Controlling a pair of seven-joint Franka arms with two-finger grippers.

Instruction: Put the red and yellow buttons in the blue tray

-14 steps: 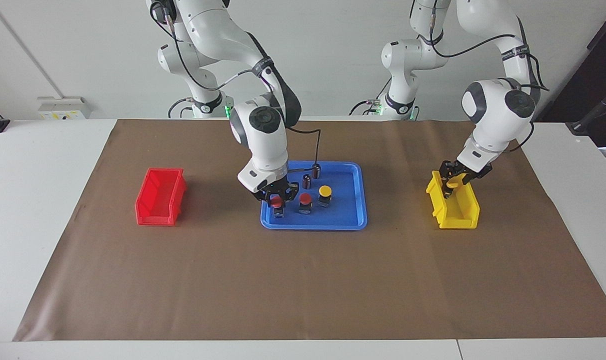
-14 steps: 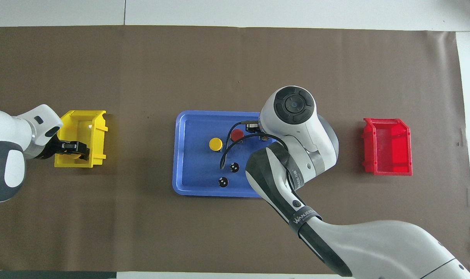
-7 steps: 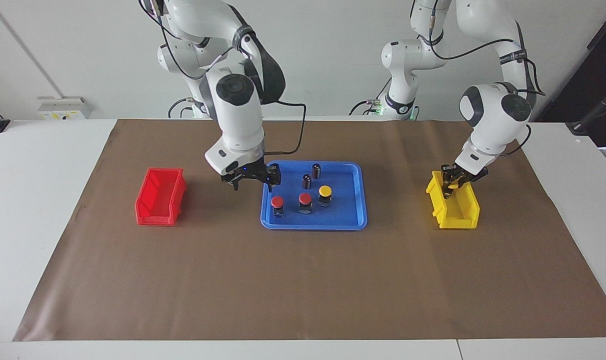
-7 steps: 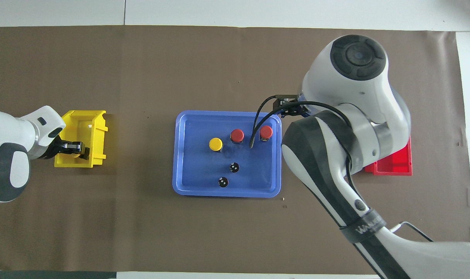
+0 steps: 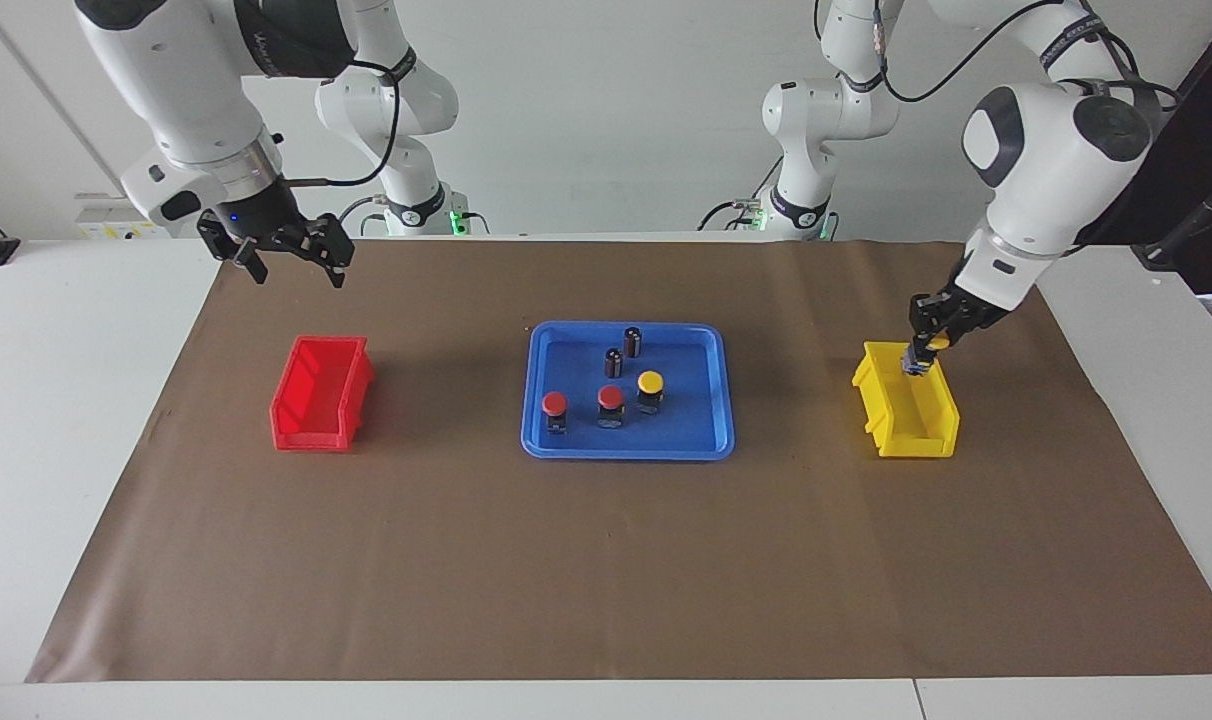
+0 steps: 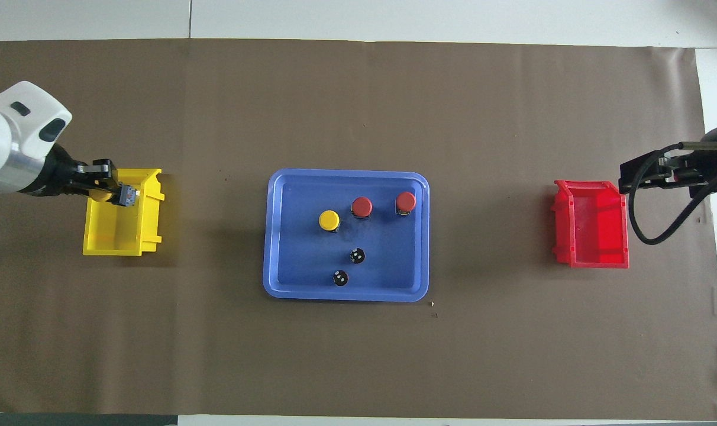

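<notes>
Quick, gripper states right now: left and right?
Left gripper: shut on a yellow button, raised over the yellow bin.
Right gripper: open, holding nothing, up in the air near the red bin.

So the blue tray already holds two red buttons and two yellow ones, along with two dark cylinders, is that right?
Not quite. The blue tray holds two red buttons but only one yellow button, along with the two dark cylinders. The overhead view shows this. The other yellow button is in the left claw over the yellow bin.
</notes>
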